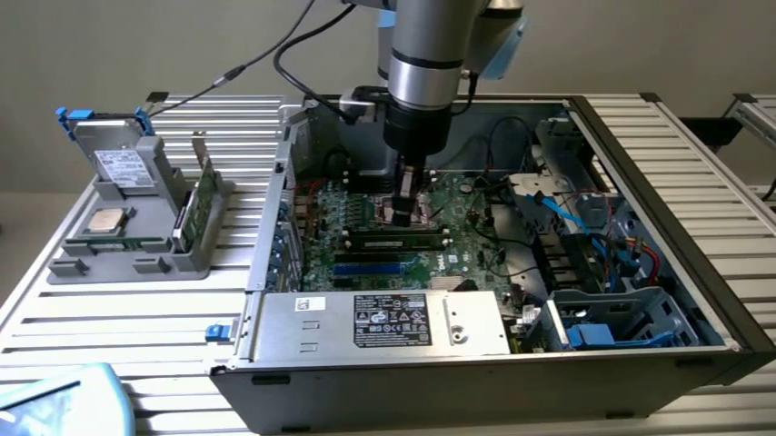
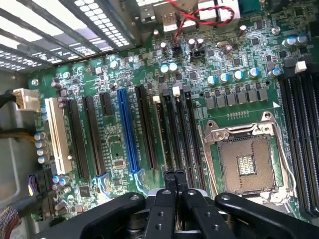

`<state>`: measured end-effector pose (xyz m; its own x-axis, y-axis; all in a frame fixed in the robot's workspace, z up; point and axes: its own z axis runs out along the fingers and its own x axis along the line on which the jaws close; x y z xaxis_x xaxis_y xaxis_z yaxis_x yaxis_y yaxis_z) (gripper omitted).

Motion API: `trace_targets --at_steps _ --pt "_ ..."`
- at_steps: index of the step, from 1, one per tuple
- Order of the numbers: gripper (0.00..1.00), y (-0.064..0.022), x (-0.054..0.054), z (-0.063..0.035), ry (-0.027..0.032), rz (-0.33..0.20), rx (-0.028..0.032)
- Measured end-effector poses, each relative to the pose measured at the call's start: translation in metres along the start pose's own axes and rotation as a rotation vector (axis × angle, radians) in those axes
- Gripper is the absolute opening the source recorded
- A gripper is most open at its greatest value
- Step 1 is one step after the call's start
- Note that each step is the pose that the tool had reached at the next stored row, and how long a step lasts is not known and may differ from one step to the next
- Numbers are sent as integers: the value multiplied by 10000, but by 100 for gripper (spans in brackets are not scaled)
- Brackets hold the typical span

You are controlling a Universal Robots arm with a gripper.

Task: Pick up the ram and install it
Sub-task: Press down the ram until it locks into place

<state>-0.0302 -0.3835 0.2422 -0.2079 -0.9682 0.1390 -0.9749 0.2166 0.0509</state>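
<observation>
The ram is a long dark stick lying along a memory slot on the green motherboard, inside the open computer case. In the wrist view its thin edge stands in the slot nearest the long black expansion slots. My gripper hangs straight down just behind the ram in the exterior view, low over the board. Its black fingers are pressed together with nothing between them. In the wrist view the gripper points at the memory slots beside the empty processor socket.
The case walls ring the board. A silver power supply sits at the front, cables and a drive cage at the exterior view's right. A grey holder outside carries a square processor chip and a green bracketed card.
</observation>
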Motion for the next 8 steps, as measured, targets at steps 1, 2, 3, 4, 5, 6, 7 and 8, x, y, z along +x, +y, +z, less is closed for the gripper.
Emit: trace_targets --at_steps 1,2,3,4,5,6,7,8 --pt "10 0 -1 2 -9 162 -23" --pt "10 0 -1 4 -17 330 -46" --pt "10 0 -1 6 -26 499 -70" --pt "10 0 -1 8 -34 668 -93" --pt "10 0 -1 11 -43 833 -117" --pt "10 -1 -2 12 -51 1001 -140" --pt "10 -1 -2 14 -59 1173 -165" --pt "10 -1 -2 16 -67 1344 -189"
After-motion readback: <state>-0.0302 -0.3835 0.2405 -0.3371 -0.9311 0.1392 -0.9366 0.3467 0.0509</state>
